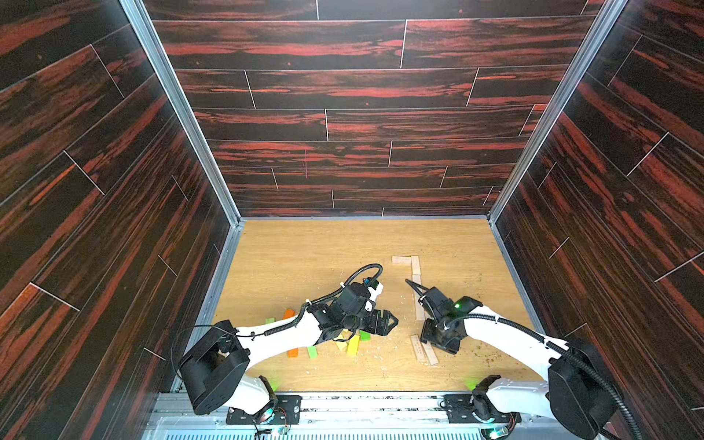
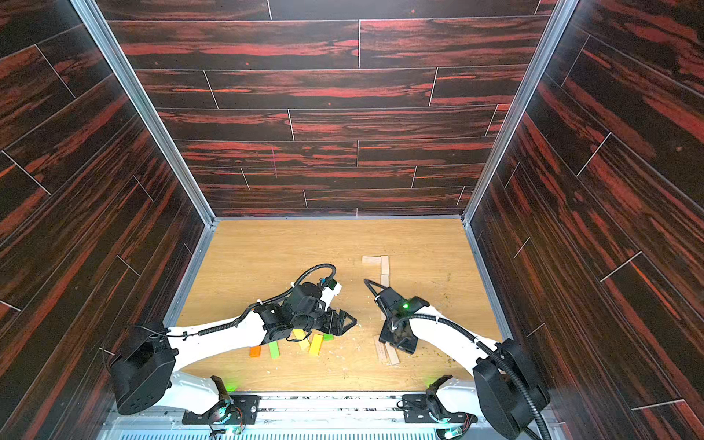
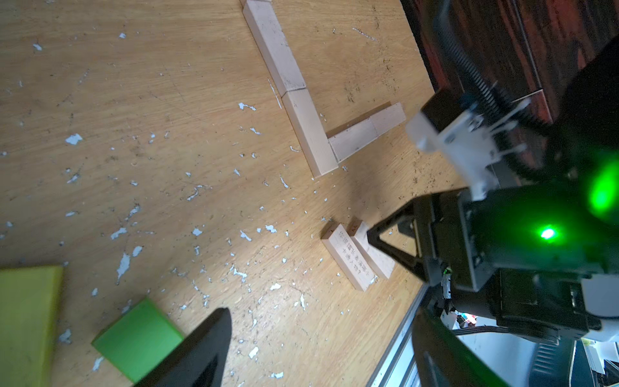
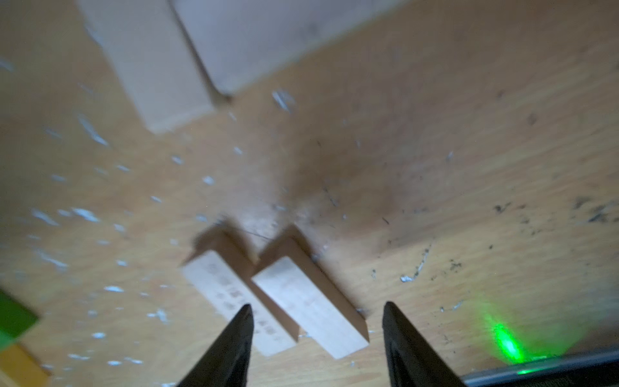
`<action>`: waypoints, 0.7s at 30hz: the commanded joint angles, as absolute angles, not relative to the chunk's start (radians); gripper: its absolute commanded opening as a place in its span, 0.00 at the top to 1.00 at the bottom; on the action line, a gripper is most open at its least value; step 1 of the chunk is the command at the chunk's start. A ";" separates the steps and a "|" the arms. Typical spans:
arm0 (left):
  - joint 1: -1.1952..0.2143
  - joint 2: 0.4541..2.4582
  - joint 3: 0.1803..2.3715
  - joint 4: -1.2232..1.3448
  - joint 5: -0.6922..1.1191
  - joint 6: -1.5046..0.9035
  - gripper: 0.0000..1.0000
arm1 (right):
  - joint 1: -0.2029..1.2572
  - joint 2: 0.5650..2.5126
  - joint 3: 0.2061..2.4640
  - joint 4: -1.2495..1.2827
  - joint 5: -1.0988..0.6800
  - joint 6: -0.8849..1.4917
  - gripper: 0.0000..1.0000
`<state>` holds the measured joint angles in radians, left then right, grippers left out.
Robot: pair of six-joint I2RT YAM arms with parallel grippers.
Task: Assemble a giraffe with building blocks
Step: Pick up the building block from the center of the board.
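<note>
Dark, red-streaked walls (image 1: 343, 114) box in a pale wood bench (image 1: 304, 251) flecked with white chips. Far right: a pale line of planks (image 1: 415, 266) lies flat, end to end, running near to far. A short pale plank (image 1: 400, 260) butts on its left at the far end, and the right arm hides the line's near stretch. Near right: two more pale blocks lie flat, just beside each other, an inscribed plank (image 4: 227, 295) and a plain plank (image 4: 311, 311). The right hand (image 4: 318, 308) is low over this pair with its fingers apart, astride the plain plank, one tip across the inscribed one. The view is blurred, so contact cannot be told. Near, left of centre: coloured blocks lie scattered, among them an orange block (image 1: 292, 352), a green block (image 1: 312, 352) and a yellow block (image 1: 353, 344), some partly under the left arm. The left hand (image 1: 392, 322) is released, fingers wide with nothing between them, pointing right.
</note>
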<state>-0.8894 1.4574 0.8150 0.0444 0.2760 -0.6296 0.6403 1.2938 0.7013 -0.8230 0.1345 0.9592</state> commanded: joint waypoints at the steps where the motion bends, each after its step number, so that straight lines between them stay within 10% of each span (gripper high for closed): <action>1: -0.889 1.428 0.813 0.029 0.262 -0.629 0.13 | 0.656 1.291 0.675 -0.803 0.098 0.959 0.40; 21: -0.888 1.420 0.817 0.009 0.258 -0.617 0.15 | 0.666 1.368 0.638 -0.790 0.133 0.968 0.57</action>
<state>-0.8894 1.4574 0.8150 0.0177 0.2699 -0.6277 0.6621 1.3357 0.6727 -0.7563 0.0872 0.9520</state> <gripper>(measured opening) 0.852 0.433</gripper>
